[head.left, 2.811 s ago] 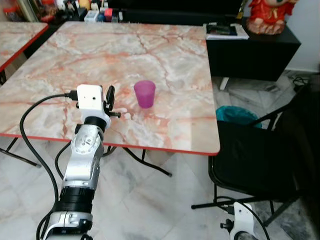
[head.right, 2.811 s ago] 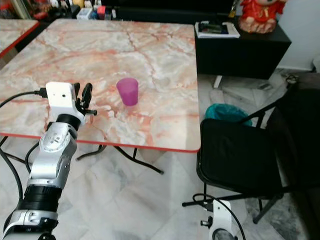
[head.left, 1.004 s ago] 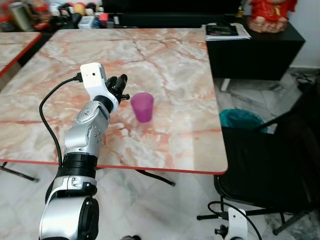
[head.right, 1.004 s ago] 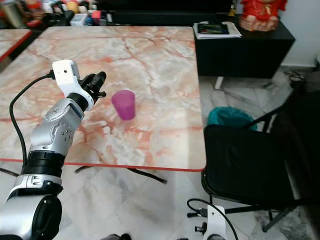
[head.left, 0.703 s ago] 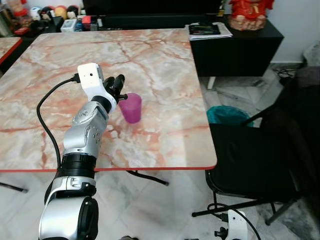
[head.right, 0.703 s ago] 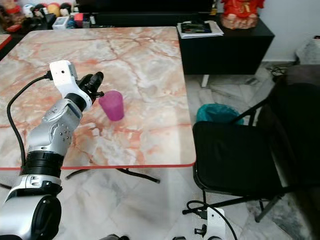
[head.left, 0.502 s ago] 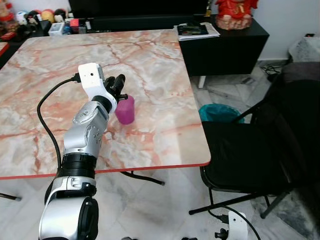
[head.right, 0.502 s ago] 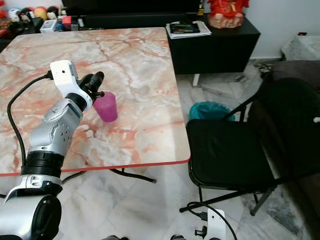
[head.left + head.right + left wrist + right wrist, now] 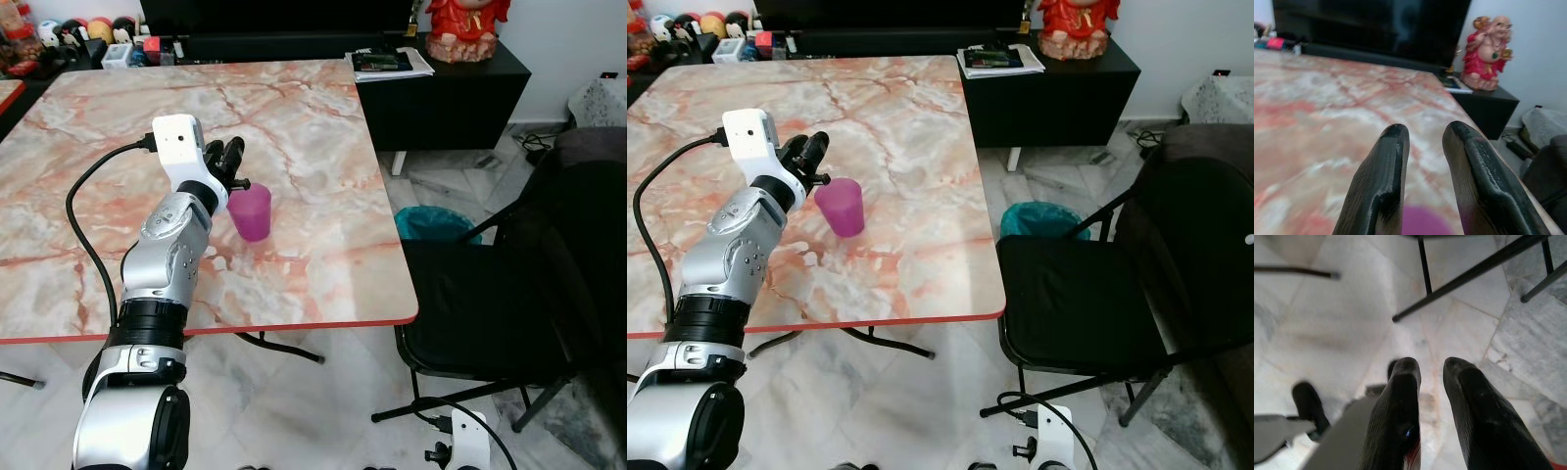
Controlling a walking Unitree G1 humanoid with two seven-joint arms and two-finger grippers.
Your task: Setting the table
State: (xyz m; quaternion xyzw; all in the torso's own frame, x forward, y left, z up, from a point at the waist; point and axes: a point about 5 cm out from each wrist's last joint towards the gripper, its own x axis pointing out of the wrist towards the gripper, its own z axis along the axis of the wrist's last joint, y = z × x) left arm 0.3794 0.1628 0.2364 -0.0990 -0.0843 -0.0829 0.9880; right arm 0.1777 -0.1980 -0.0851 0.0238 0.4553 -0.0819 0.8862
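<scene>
On the marble table (image 9: 323,147), left end effector (image 9: 232,162) (fingers slightly parted) beside purple cup (image 9: 251,211)

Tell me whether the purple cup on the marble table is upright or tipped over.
Upright. The purple cup stands on its base on the marble table, open rim up, with the left gripper just beside its rim.

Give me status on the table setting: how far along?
Early. Done: one purple cup stands upright on the marble table. In hand: nothing; the left claw hovers just above and behind the cup, slightly open, empty. The right claw hangs well above the floor. Left: any other tableware.
</scene>
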